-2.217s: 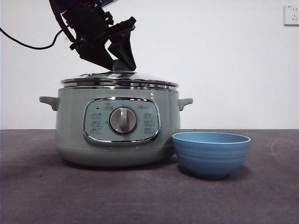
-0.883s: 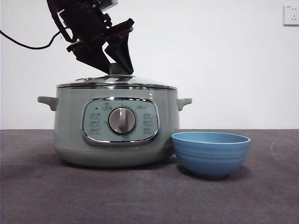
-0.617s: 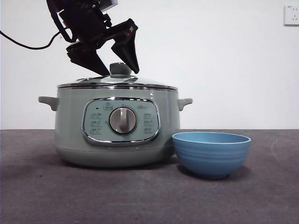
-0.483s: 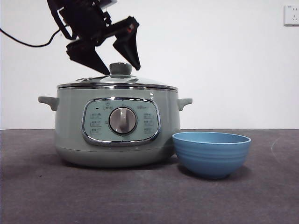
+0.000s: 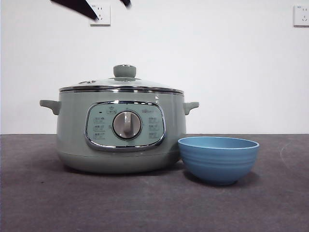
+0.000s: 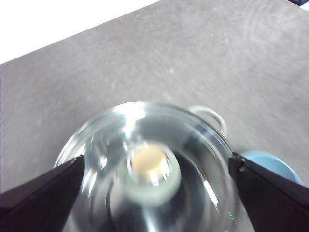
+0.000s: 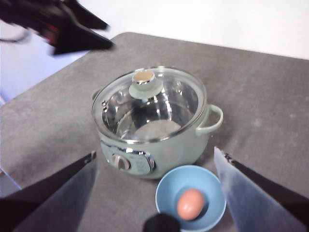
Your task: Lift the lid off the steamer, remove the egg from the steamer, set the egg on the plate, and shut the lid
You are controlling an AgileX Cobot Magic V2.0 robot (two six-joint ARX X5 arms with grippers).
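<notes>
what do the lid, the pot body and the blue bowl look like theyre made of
Clear domed lid: likely glass with a chrome rim; the inside shows through. Sage-green pot body: smooth, softly glossy, plastic or painted metal, unclear which. Ridged blue bowl: matte, probably plastic or ceramic.

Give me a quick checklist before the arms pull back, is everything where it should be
1. Lid seated level on the steamer: ok.
2. Egg in the plate: ok.
3. Steamer emptied, seen through the lid: ok, no egg inside.
4. Left gripper open, above and clear of the knob: ok.
5. Right gripper open and holding nothing, high over the table: ok.
6. Plate upright beside the steamer: ok.
</notes>
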